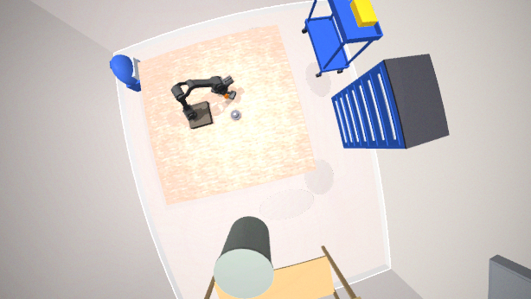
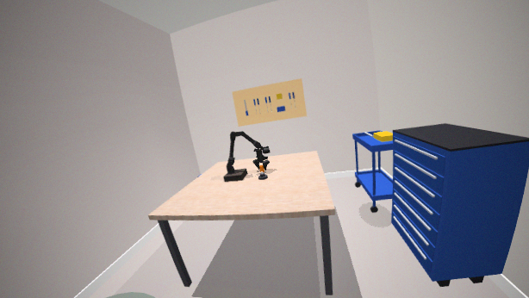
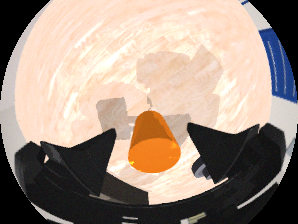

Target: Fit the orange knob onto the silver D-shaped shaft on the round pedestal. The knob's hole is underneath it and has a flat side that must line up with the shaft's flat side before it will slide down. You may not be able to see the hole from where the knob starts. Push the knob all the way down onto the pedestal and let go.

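Note:
The orange knob (image 3: pixel 153 141) stands on the wooden table top, right between my two dark fingers in the wrist view. It also shows in the overhead view (image 1: pixel 227 96) and in the side view (image 2: pixel 261 166). My gripper (image 3: pixel 154 149) is open wide around the knob, with a gap on each side. It also shows in the overhead view (image 1: pixel 228 92). The round pedestal with the silver shaft (image 1: pixel 236 115) stands on the table a short way from the knob, nearer the table's middle. In the side view the pedestal (image 2: pixel 262 176) is just below the gripper. The knob's hole is hidden.
The arm's dark base plate (image 1: pixel 200 115) sits beside the pedestal. A blue cart (image 1: pixel 339 34) with a yellow box and a blue drawer cabinet (image 1: pixel 389 104) stand off the table to one side.

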